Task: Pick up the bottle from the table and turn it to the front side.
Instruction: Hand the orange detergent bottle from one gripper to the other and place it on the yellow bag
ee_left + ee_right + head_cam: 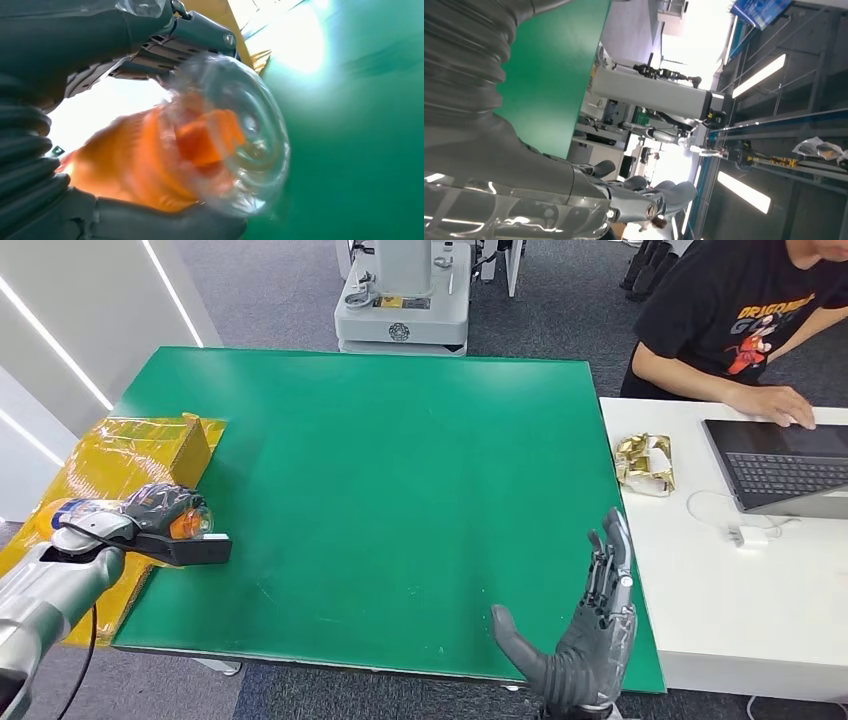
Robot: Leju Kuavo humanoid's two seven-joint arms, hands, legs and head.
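Bottle (pixel 185 522): lying sideways in the left hand (pixel 150 515), at the green counter's (pixel 400 490) left edge over the yellow box (pixel 130 455).
Right hand (pixel 585 640): empty, fingers straight, at the counter's near right corner.

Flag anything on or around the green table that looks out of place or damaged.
One oddity: crumpled gold foil lies loose on the white desk near the laptop. The left hand holds the bottle intact, nothing spilled.

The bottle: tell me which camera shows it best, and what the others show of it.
The left wrist view is best: the bottle is close up, clear plastic with orange inside, gripped by the left hand, though blurred. The head view has it small in that hand, above the green table's left edge. The right wrist view looks elsewhere.
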